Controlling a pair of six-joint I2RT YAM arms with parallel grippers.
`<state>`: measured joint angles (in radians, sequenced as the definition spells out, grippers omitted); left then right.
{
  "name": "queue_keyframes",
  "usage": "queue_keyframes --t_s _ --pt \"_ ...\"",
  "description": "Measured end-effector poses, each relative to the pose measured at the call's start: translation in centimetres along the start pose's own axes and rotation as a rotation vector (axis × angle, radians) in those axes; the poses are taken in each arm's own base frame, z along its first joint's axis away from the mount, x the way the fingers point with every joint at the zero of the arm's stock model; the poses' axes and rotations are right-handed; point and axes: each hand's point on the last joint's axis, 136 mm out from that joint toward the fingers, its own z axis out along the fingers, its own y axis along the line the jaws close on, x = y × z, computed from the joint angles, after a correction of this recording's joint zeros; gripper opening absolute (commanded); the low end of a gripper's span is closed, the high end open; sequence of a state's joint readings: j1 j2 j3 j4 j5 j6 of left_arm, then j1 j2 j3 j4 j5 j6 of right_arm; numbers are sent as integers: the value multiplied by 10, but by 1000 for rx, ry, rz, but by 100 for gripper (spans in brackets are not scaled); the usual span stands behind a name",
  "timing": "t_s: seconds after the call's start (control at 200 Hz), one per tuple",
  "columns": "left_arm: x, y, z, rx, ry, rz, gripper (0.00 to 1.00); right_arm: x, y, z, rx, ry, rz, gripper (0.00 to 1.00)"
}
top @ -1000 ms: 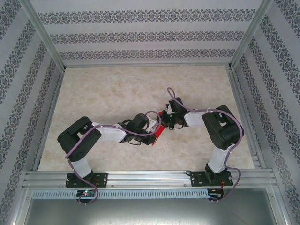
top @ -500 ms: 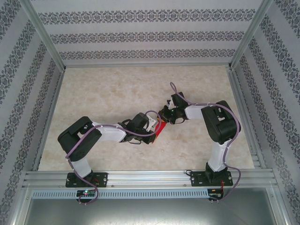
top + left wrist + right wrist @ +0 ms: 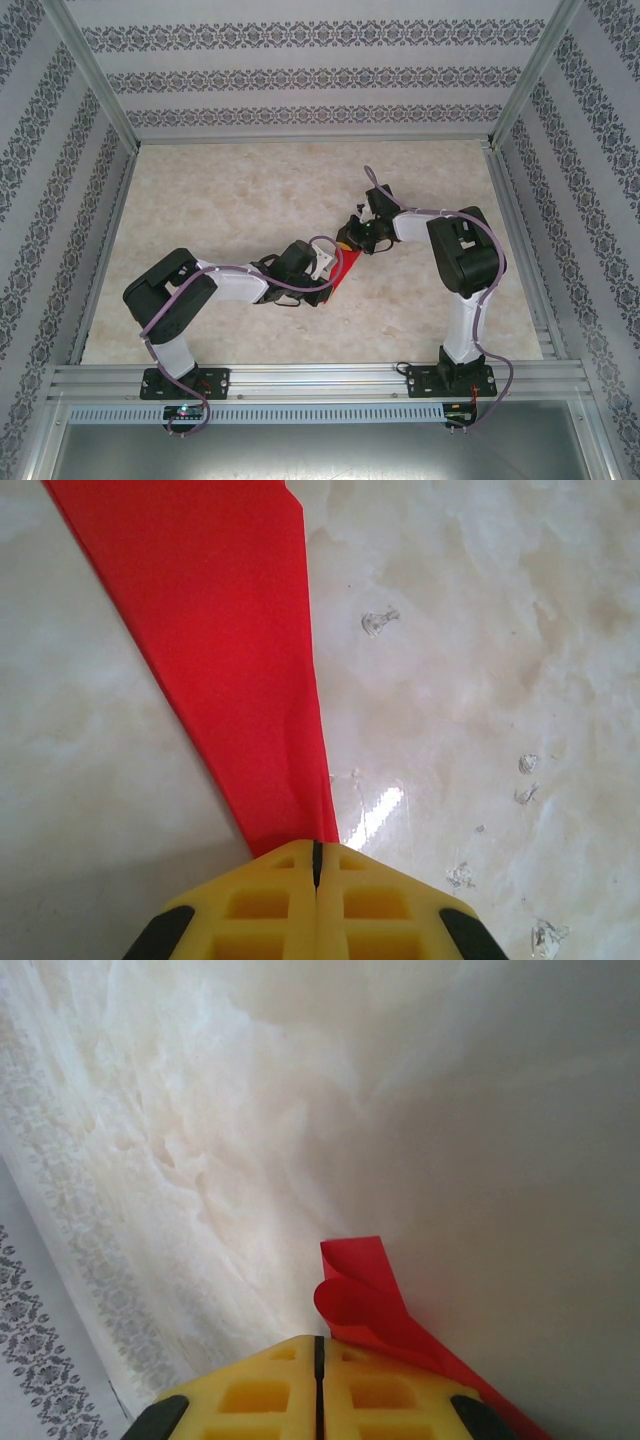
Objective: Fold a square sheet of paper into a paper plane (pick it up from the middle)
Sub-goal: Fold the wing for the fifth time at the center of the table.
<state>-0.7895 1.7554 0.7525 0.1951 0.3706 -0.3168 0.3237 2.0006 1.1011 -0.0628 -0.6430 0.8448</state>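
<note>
The square sheet of paper [image 3: 345, 266] is bright red and folded into a narrow, tapering shape, held between my two grippers on the middle of the table. My left gripper [image 3: 334, 279] is shut on its narrow end; in the left wrist view the paper [image 3: 230, 650] widens away from the closed yellow jaws [image 3: 316, 844]. My right gripper [image 3: 352, 243] is shut on the other end. There a curled red flap [image 3: 362, 1300] sticks out just past the closed tips [image 3: 320, 1340].
The marbled beige tabletop [image 3: 250, 200] lies below, with small scuff marks [image 3: 378, 622] near the paper. Patterned walls [image 3: 310, 75] and aluminium rails [image 3: 300, 378] box in the table. Both arms bend inward and meet near the centre.
My right gripper has drawn away toward the far side and slightly right, keeping its hold, so more red paper shows between the grippers. The left arm has stayed put.
</note>
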Motion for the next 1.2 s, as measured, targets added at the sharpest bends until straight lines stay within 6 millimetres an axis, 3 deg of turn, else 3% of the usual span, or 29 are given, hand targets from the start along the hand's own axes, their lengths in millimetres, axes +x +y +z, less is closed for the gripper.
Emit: queue_keyframes --t_s 0.335,0.43,0.585,0.809,0.979,1.084,1.199 --pt "-2 4 -1 -15 -12 4 5 -11 3 1 -2 14 17 9" --pt "-2 4 -1 -15 -12 4 5 -23 3 0 8 -16 16 9" --pt "5 -1 -2 18 8 3 5 -59 0 -8 32 -126 8 9" --pt "7 -7 -3 51 20 -2 8 -73 -3 -14 62 -194 -10 11" --pt "9 -11 -4 71 40 -19 13 -84 -5 -55 87 -299 -35 15" --pt "9 -15 -6 79 67 -42 21 -76 5 -82 75 -338 -78 20" --pt "11 -19 -10 79 97 -65 28 -55 12 -101 61 -343 -129 27"
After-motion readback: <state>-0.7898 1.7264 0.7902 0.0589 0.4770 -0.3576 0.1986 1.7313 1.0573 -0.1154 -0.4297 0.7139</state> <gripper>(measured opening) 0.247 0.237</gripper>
